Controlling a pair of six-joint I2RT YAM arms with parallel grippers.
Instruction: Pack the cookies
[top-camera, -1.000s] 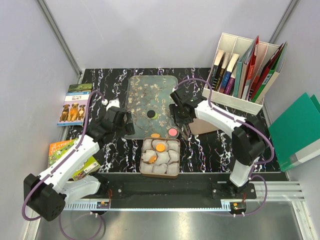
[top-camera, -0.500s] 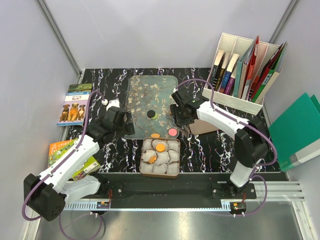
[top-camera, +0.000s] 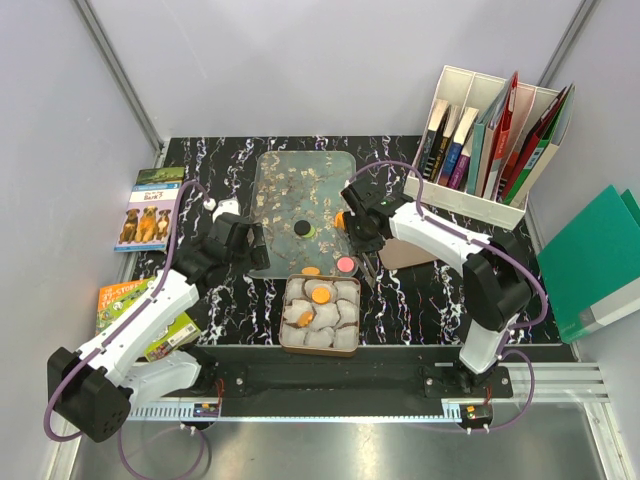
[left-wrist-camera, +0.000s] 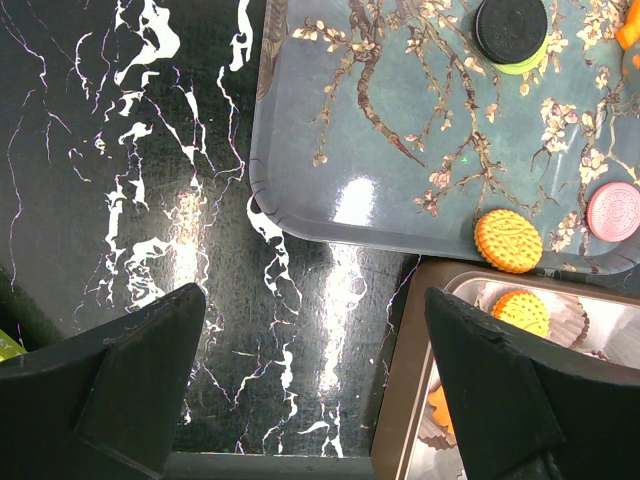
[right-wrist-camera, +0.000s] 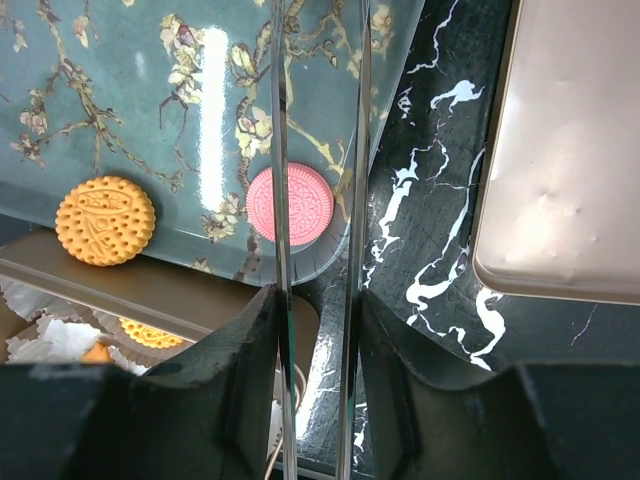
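On the blossom-patterned tray (top-camera: 290, 185) lie a black cookie (top-camera: 299, 228) on a green one, an orange cookie (top-camera: 312, 270) and a pink cookie (top-camera: 346, 265). Another orange cookie (top-camera: 340, 219) peeks out at the left of my right gripper (top-camera: 358, 232). That gripper (right-wrist-camera: 315, 300) is shut on metal tongs (right-wrist-camera: 281, 150), whose left blade crosses over the pink cookie (right-wrist-camera: 296, 205); their tips run out of the wrist view. The tin (top-camera: 320, 349) of paper cups holds two orange cookies (top-camera: 320, 295). My left gripper (left-wrist-camera: 312, 300) hangs open over bare table left of the tin (left-wrist-camera: 400, 400).
The beige tin lid (top-camera: 405, 252) lies right of the tray, under the right arm. A white file holder with books (top-camera: 490, 150) stands at the back right, a green folder (top-camera: 600, 260) beyond it. Booklets (top-camera: 150, 208) lie along the left edge.
My right gripper has squeezed the tongs narrower and shifted slightly, and an orange cookie now shows at its left side. The left arm has not moved.
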